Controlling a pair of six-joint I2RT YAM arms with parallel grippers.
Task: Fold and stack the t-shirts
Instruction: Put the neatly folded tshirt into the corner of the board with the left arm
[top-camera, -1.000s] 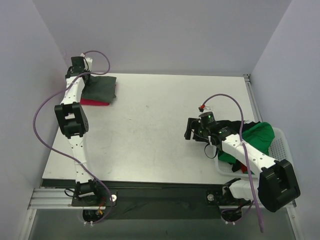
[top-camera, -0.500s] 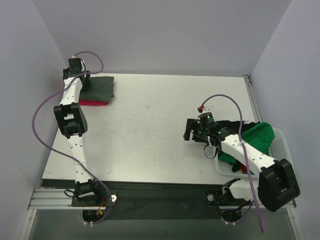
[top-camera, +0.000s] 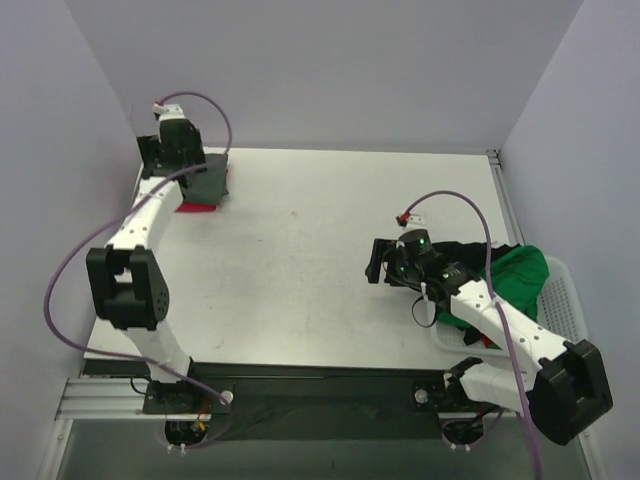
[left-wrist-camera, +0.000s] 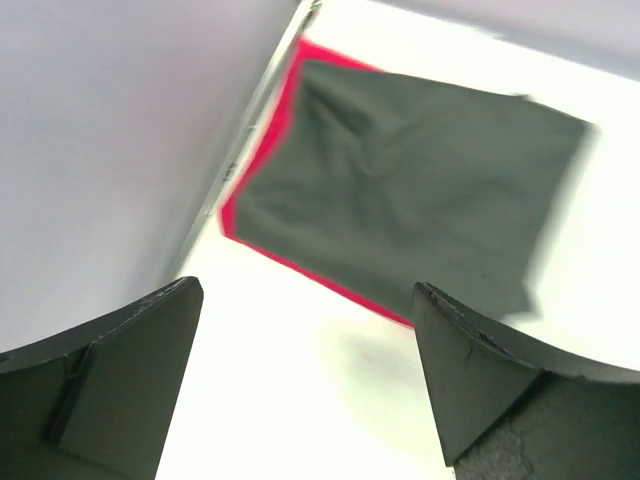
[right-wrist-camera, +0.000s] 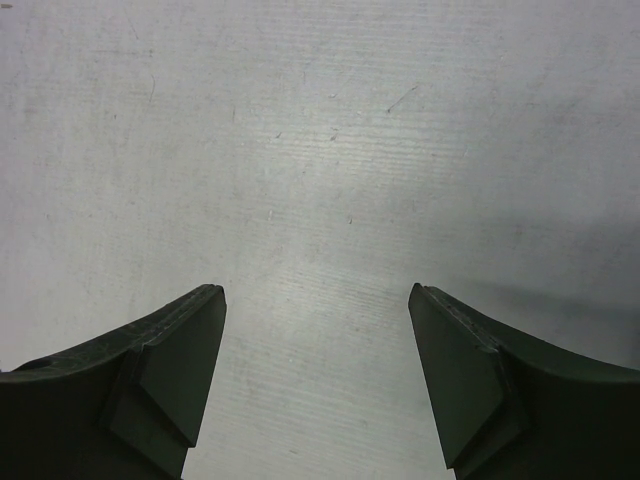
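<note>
Left gripper (left-wrist-camera: 305, 295) agape, empty, over apparently folded grey-green shirt (left-wrist-camera: 410, 200) — right gripper (right-wrist-camera: 315, 295) likewise, above table (right-wrist-camera: 320, 150).

A pale grey bench (top-camera: 320, 260) is seen from above, enclosed by a back wall (top-camera: 320, 70) at 12 o'clock, a left wall (top-camera: 50, 150) at 9 o'clock and a right wall (top-camera: 590, 120) at 3 o'clock, all plain lilac-white. A white plastic basket (top-camera: 561, 291) with a perforated side is set at the bench's edge at about 4 o'clock. Along the 6 o'clock edge a metal rail (top-camera: 100, 400) is fitted, with a dark strip (top-camera: 320, 395) beside it. In the right wrist view, the bench surface (right-wrist-camera: 320, 150) is marked with fine scratches and specks. In the left wrist view, the bench (left-wrist-camera: 300, 400) is met by the left wall (left-wrist-camera: 100, 120) at 10 o'clock.
</note>
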